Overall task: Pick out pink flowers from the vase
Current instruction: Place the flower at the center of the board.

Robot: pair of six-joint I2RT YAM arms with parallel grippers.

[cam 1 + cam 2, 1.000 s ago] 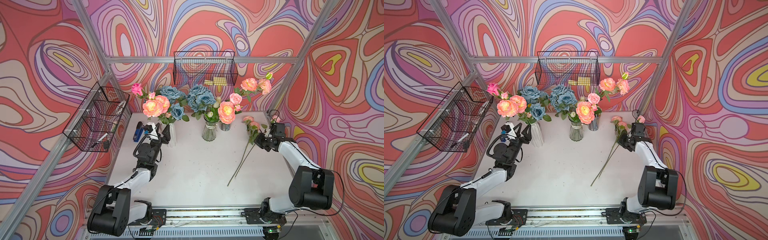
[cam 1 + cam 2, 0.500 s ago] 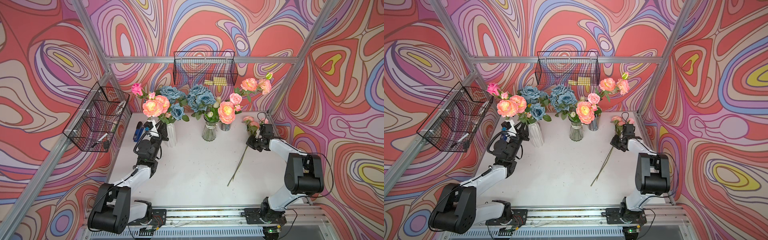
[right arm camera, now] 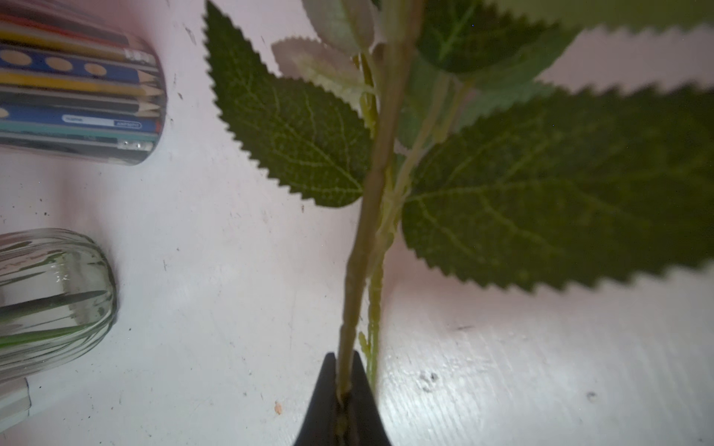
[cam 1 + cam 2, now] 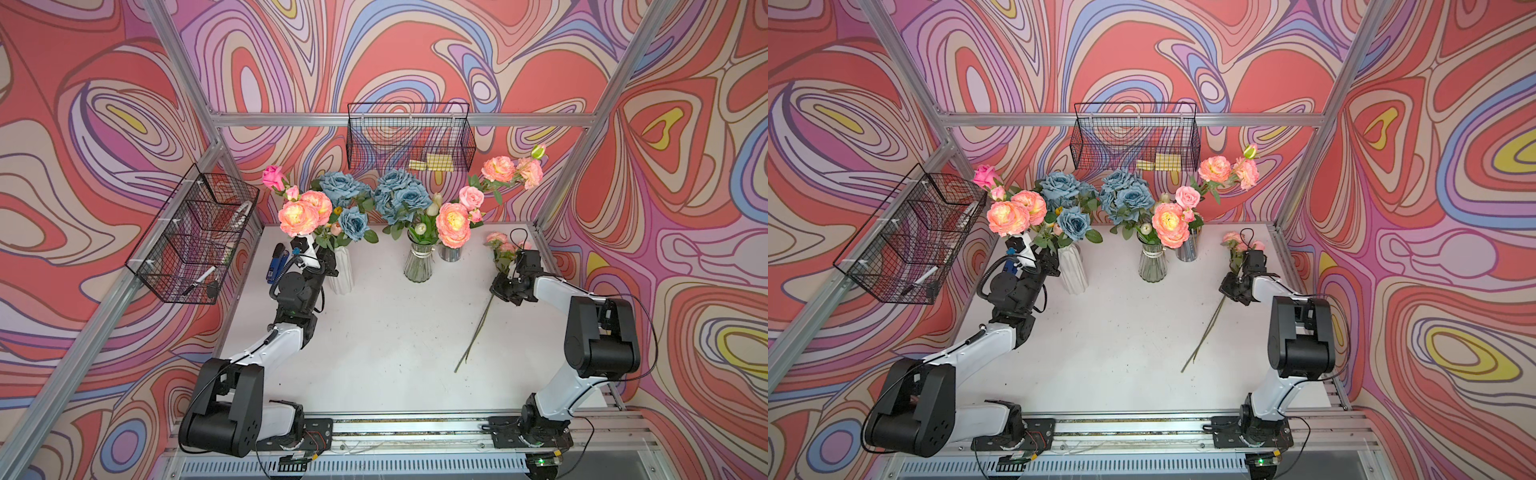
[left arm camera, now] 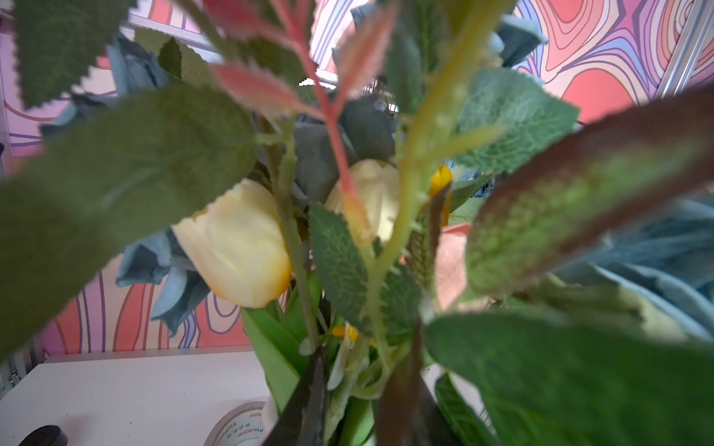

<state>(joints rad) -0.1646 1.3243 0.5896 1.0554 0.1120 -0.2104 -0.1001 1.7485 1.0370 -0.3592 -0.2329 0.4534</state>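
Your tabletop (image 4: 374,332) is white and flat, with little dark specks on it. At the back, on the left side, stands a white vase (image 4: 343,274). Near the middle stands a glass vase (image 4: 419,268). Just beside it is a cup (image 4: 449,254) with pencils in it. On the right side, the long green stems of the pink flowers (image 4: 497,238) slant down, and their tips touch the tabletop. A tape roll (image 5: 239,424) lies by the white vase. A blue thing (image 4: 276,262) sits near the left edge.
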